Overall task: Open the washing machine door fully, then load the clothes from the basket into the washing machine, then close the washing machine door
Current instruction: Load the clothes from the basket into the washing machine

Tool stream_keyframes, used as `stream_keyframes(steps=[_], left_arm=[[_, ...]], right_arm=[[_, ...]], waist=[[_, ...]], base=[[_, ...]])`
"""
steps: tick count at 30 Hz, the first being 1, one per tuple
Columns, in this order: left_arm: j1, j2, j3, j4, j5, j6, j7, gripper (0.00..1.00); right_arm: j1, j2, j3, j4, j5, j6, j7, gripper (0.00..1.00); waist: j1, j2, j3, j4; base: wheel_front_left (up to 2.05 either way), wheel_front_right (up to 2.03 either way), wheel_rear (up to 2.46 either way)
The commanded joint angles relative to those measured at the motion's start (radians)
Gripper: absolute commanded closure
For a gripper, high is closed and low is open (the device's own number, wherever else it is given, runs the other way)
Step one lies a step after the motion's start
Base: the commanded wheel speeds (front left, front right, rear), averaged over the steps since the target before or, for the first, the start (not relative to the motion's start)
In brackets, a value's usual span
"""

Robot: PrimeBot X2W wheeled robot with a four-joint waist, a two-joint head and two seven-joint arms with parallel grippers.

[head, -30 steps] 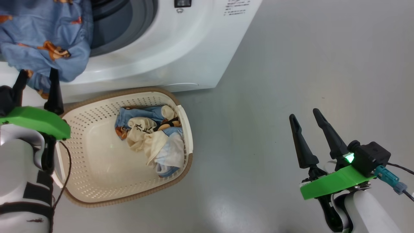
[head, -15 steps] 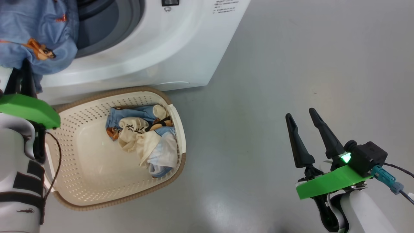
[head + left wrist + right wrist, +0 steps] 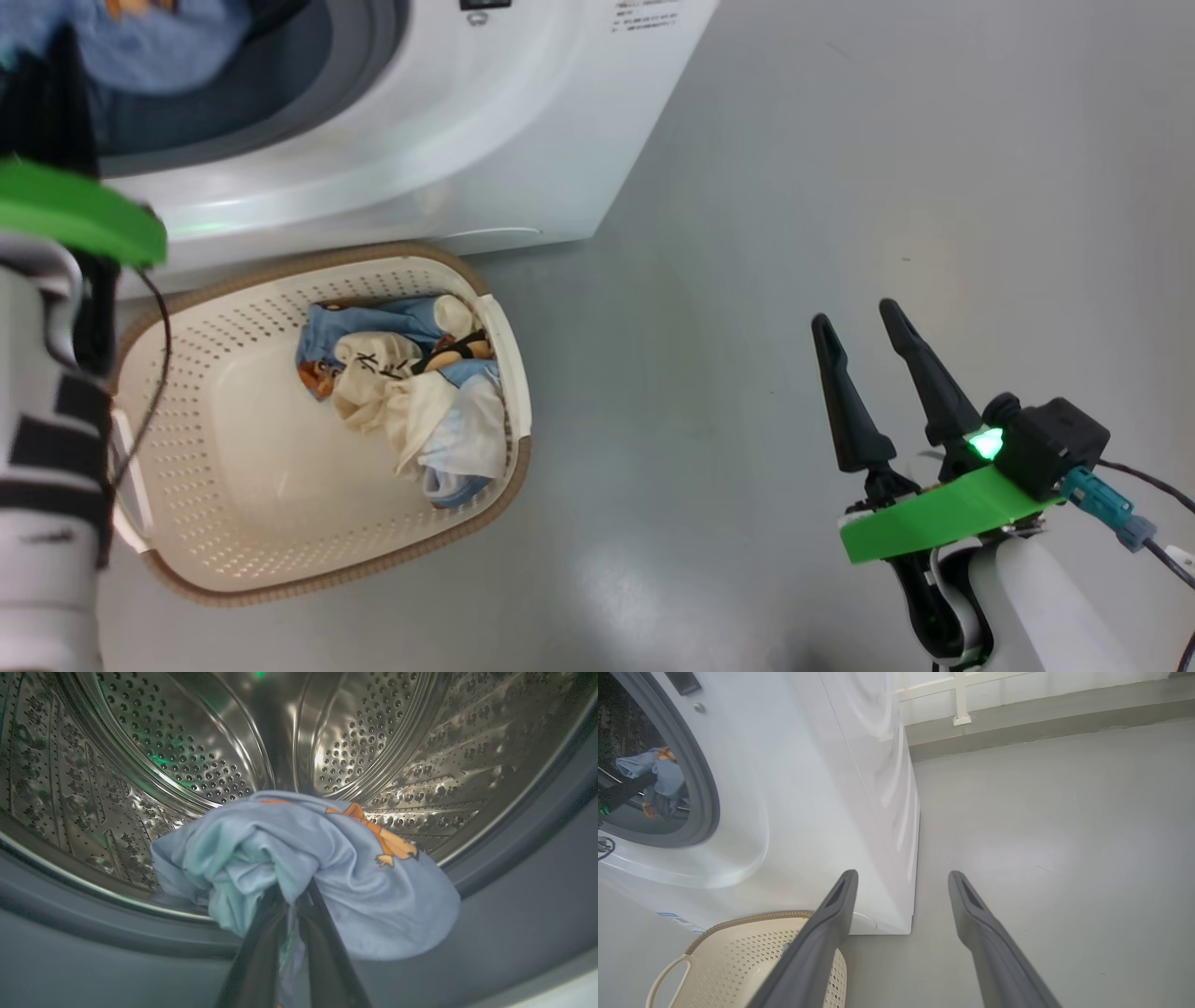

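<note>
Left gripper (image 3: 293, 895) has closed — pinching the blue garment (image 3: 373, 896).

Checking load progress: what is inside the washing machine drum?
A light blue garment with an orange print, pinched by the left end effector, sits at the drum mouth. The drum floor behind it is bare.

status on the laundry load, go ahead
Left gripper shut on blue garment at the mouth of the drum. Right gripper open, idle above floor. More clothes in basket. Nothing seen blocking the drum.
</note>
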Motion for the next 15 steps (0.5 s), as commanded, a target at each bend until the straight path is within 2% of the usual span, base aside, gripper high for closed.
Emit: stream_keyframes(steps=[1,7,15], left_arm=[[-0.033,0.046,0.014,-0.011,-0.011,0.001,-0.005,1.00],[-0.177,0.069,-0.001,0.062,-0.061,0.001,-0.005,1.00],[-0.268,0.150,-0.020,0.153,0.029,0.037,-0.005,1.00]], right_arm=[[-0.010,-0.002,0.028,-0.024,0.007,0.006,-0.008,0.00],[-0.021,0.009,0.041,-0.020,0.015,0.006,-0.008,0.00],[-0.039,0.019,0.072,-0.021,0.030,0.006,-0.008,0.00]], waist=[[0.0000,-0.0001,0.008,-0.008],[0.0000,-0.0001,0.033,-0.041],[0.0000,-0.0001,0.065,-0.111]], base=[[0.00,0.00,0.00],[0.00,0.00,0.00],[0.00,0.00,0.00]])
